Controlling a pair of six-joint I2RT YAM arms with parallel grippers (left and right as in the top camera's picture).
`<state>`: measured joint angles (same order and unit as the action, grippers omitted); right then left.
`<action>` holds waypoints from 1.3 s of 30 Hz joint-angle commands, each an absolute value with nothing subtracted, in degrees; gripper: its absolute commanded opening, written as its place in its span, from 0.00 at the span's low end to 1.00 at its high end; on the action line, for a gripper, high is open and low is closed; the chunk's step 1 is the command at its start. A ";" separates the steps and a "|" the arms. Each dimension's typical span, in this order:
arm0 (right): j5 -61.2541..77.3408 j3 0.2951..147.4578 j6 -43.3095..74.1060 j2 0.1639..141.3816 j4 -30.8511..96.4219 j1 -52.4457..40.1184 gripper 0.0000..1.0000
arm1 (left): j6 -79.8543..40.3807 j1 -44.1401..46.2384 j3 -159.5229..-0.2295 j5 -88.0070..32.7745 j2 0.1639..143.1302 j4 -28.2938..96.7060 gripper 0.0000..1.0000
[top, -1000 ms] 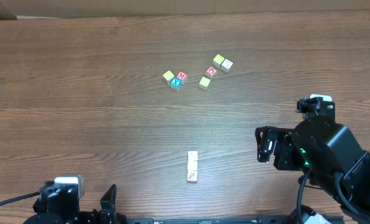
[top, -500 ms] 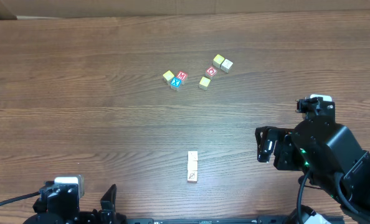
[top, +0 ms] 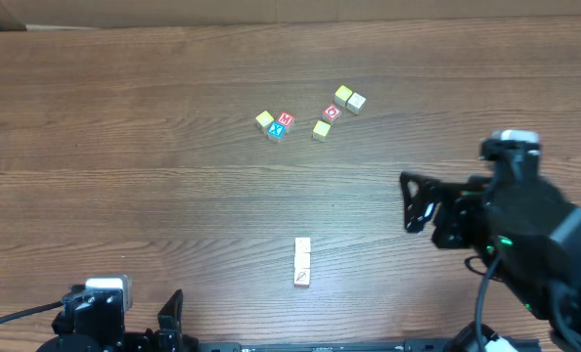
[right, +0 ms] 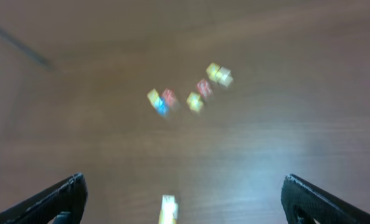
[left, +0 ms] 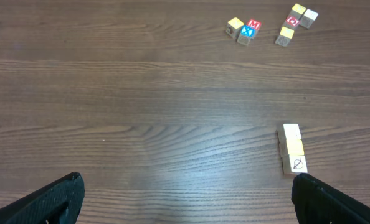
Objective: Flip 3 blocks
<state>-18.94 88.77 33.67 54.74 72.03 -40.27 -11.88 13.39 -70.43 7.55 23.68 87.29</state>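
The blocks (top: 302,262) are three tiny pale cubes lying in a short row end to end near the table's front middle. In the left wrist view the blocks (left: 291,148) show a yellowish middle cube and a dark drawing on the nearest one. My left gripper (left: 186,193) is open high above the table at the front left, well to the left of the row. My right gripper (top: 413,203) is open, above the table to the right of the row and apart from it. In the blurred right wrist view the blocks (right: 167,210) sit at the bottom edge between the wide jaws.
A loose cluster of cubes lies at the back middle: a yellow cube (top: 264,120), a red "M" cube (top: 286,119), a blue "X" cube (top: 277,130), a red "O" cube (top: 332,112) and several yellow or cream ones (top: 348,98). Bare wood table (top: 124,176) stretches all round.
My right arm has shifted slightly right and back, and its gripper has swung and lifted a little. The left arm and all the cubes stay where they were.
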 commanded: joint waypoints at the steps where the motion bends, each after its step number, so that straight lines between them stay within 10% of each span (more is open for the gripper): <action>1: -17.19 80.93 27.49 47.62 63.64 -36.53 1.00 | -11.81 13.19 -70.00 7.25 23.51 87.18 1.00; 16: 7.62 15.31 20.78 6.42 1.85 -10.92 1.00 | -11.81 13.19 -70.00 7.25 23.51 87.18 1.00; 39: -2.90 0.43 16.45 0.16 4.62 -9.15 1.00 | -11.81 13.19 -70.00 7.25 23.51 87.18 1.00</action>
<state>-1.74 1.06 19.94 0.80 4.82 -9.37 -11.88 13.39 -70.00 7.53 23.68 87.31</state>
